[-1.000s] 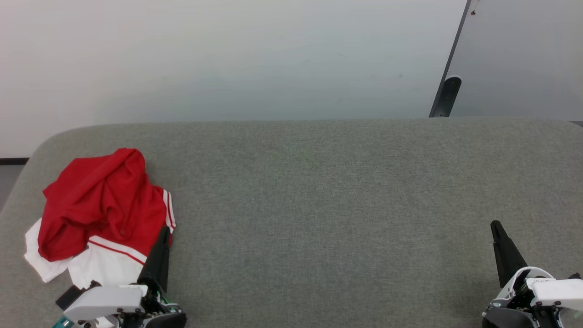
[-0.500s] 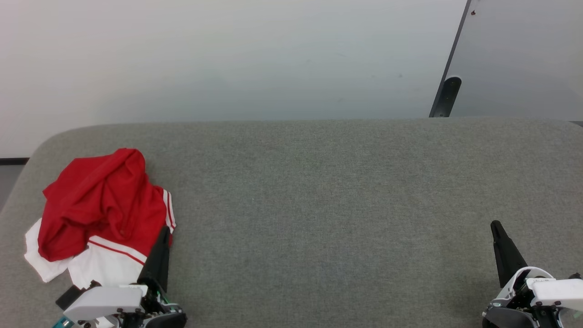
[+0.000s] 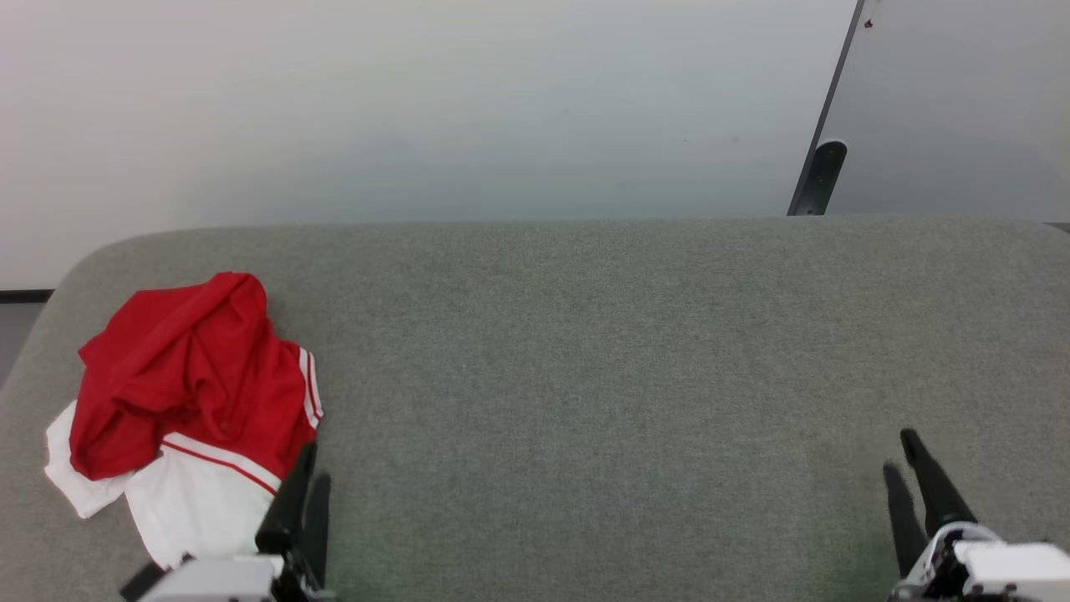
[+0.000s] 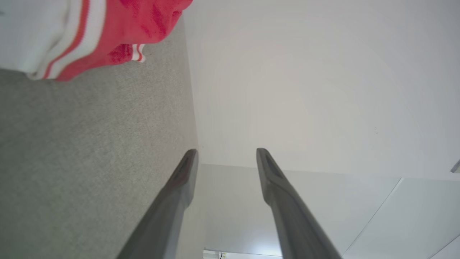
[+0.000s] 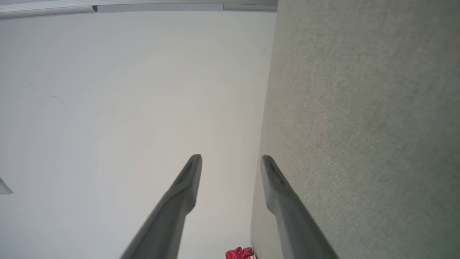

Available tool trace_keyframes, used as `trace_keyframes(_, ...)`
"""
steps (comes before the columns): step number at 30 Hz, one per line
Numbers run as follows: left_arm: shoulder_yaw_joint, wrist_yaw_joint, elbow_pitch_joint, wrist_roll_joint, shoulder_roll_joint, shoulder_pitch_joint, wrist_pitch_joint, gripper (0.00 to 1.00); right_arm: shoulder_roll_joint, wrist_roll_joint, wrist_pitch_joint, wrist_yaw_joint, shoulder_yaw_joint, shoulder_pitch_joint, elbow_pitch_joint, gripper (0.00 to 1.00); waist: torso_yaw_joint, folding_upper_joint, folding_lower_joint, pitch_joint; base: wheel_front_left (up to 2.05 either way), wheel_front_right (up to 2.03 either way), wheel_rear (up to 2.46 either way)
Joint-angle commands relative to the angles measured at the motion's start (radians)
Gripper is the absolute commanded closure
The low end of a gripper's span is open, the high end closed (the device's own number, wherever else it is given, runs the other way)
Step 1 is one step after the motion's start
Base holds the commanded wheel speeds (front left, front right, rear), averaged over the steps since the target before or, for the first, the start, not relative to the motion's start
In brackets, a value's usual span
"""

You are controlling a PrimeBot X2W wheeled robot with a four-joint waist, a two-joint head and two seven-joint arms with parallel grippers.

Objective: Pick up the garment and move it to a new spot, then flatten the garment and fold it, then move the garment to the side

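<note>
**Item:** red jersey-style garment.
**Location:** far left of the grey fabric-covered surface, near its rounded left corner.
**Condition:** crumpled in a heap. The red body is bunched on top, the white sleeve ends spill toward the near edge, and the red-and-white stripe trim shows on the right side. No print is readable. It is not yet lifted, flattened or folded.

**Left gripper**: released, with nothing between the jaws. It stands just beside the heap's near right edge; whether it touches the cloth cannot be told. In the left wrist view the cloth lies off to the upper left, not between the fingers.

**Right gripper**: released and empty, at the far right of the surface, well apart from the garment.

**Surroundings:** white wall behind the surface.

**Hazards, as judged:**
- The jaws are aimed past the heap, so closing from here likely catches nothing or only the hem.
- A pinch on one sleeve end may lift a single layer, leaving the bulk dragging or twisting tighter.
- The heap sits close to the left and near edges, so a sideways nudge could push it off.
- Bunched layers hide the collar and hem, so a poor grasp point would complicate flattening.
- The right gripper is too distant to help without a long reach.
</note>
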Motion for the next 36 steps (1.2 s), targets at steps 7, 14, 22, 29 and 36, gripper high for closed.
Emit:
trace_keyframes(7,-0.007,-0.001,-0.028,0.024,0.003,0.004,-0.027,0.00,-0.004,-0.004,-0.018,0.000,0.009,0.007,-0.017,0.00,0.000,0.0000,0.0000,0.000,0.00,0.00,0.00)
trace_keyframes(14,-0.022,0.002,-0.047,0.104,0.021,0.007,-0.064,0.00,-0.027,-0.066,-0.047,0.001,0.029,0.010,-0.029,0.00,0.000,0.0000,0.0000,-0.001,0.00,0.00,0.00)
trace_keyframes(22,-0.039,0.014,-0.068,0.252,0.035,0.007,-0.103,0.00,-0.050,-0.180,-0.068,0.002,0.050,0.001,-0.041,0.00,0.000,0.0000,0.0000,0.000,0.00,0.00,0.00)
trace_keyframes(29,-0.037,0.021,-0.093,0.402,0.036,0.008,-0.131,0.00,-0.067,-0.274,-0.072,0.002,0.063,-0.016,-0.065,0.00,0.001,0.0000,0.0000,0.003,0.00,0.00,0.00)
trace_keyframes(36,-0.049,0.032,-0.098,0.564,0.049,0.006,-0.158,0.00,-0.096,-0.399,-0.084,0.003,0.082,-0.031,-0.081,0.00,0.002,0.0000,0.0000,0.004,0.00,0.00,0.00)
